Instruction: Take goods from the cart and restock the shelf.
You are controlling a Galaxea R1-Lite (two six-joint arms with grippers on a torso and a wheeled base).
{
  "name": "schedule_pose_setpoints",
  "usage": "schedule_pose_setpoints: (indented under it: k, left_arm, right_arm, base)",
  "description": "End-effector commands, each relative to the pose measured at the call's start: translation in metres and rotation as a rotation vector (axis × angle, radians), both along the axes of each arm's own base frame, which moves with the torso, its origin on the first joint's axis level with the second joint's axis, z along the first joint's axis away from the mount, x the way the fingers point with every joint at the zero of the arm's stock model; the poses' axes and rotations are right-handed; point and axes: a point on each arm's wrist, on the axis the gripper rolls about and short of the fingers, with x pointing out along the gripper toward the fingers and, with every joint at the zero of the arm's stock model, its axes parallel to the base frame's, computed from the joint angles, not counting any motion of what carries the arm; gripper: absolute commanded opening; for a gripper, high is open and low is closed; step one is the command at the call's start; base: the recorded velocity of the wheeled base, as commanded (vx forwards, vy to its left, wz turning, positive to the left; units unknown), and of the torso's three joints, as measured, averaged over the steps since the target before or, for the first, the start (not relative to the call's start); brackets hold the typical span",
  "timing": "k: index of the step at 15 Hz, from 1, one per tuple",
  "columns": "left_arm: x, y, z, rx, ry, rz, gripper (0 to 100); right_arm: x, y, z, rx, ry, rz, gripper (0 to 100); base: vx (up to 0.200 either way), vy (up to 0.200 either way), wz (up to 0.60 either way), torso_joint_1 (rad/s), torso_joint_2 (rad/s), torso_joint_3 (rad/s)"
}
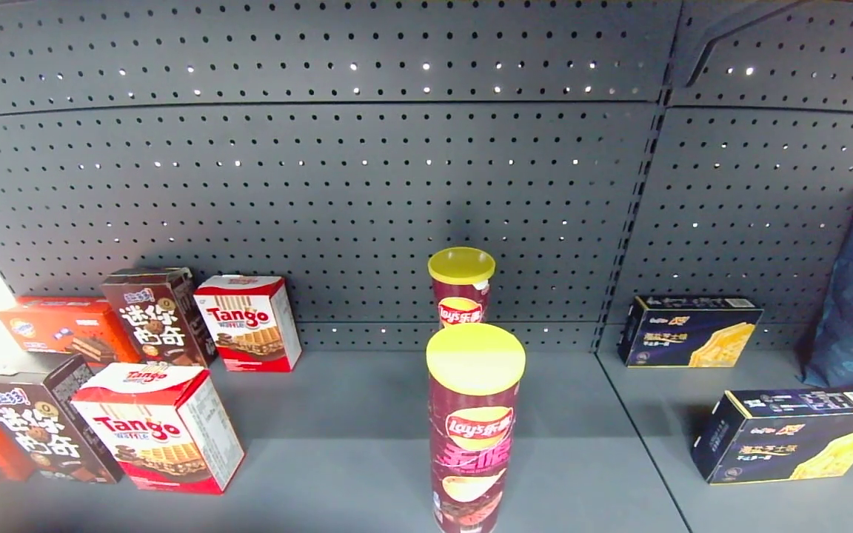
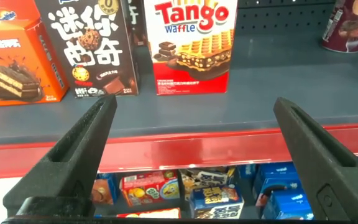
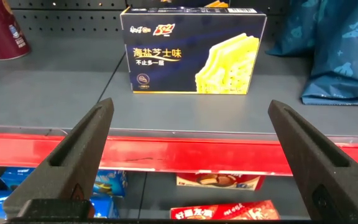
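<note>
Left gripper (image 2: 194, 102) is held spread wide and empty before the waffle box (image 2: 191, 43); right gripper (image 3: 191, 104) likewise before the dark-blue box (image 3: 194, 53).

Left hand (image 2: 194, 106): fingers wide apart, empty, pointing forward.
Right hand (image 3: 191, 104): fingers wide apart, empty, pointing forward.

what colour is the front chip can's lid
Yellow: the round plastic lid on the front maroon chip can, best in head view.

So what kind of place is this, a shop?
Probably a shop aisle. A grey shelf with a pegboard back holds wafer boxes and crisp tubes, and more packets fill the shelf below its red edge.
</note>
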Motion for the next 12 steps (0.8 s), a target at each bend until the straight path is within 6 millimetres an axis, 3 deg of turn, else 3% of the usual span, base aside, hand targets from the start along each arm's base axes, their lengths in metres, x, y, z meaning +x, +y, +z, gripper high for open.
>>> schedule_pose_setpoints:
  k: [1,12]
  left_arm:
    - [0.0000,0.0000,0.0000,0.000,0.000,-0.001,100]
    - [0.0000,0.0000,0.0000,0.000,0.000,-0.001,100]
  right_arm:
    - [0.0001,0.0000,0.0001,0.000,0.001,0.001,100]
    - [0.0001,0.0000,0.0001,0.000,0.001,0.001,100]
  base:
    - [0.000,0.000,0.00,0.000,0.00,0.000]
    - [0.000,0.000,0.00,0.000,0.00,0.000]
